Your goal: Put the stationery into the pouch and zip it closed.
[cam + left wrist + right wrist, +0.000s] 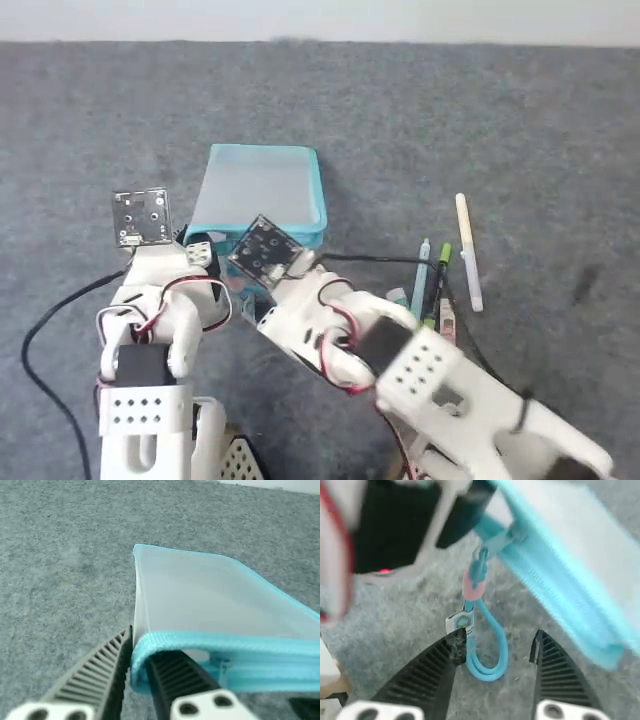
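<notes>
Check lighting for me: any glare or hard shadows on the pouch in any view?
High view: soft, even light; no hot spot on the pouch, no hard shadows by the pens. Left wrist view: frosted face evenly lit, slight shade under the hem at the left end effector. Right wrist view: no glare on the zipper cord by the right end effector.

The white-shelled left arm (150, 345) reaches straight out from the near edge of the table. Its wrist is tilted downward, and the black ribbed left gripper (132, 647) is pinched tight on the teal-bound corner of the translucent pouch (200, 595). The white right arm (420, 375) slants in from the near right, bringing its wrist close beside the other. The right gripper (497, 640) is parted, with its fingers on either side of the teal cord loop (487, 662).
</notes>
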Action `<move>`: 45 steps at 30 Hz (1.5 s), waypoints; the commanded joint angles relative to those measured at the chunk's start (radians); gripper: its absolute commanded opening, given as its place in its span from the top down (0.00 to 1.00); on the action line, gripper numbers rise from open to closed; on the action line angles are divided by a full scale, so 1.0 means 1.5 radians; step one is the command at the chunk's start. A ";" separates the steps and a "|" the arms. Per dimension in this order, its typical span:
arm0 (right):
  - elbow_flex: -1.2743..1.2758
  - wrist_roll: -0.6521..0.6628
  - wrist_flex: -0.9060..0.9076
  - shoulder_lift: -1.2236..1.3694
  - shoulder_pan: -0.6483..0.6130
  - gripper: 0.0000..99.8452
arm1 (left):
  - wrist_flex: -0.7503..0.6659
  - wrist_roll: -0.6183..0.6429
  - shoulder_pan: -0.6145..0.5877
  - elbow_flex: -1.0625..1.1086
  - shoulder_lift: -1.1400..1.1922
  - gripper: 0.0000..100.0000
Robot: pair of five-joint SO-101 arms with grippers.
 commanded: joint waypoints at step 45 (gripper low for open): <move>0.056 -0.098 -0.212 -0.131 0.002 0.79 | 0.152 0.107 0.054 -0.406 0.323 0.99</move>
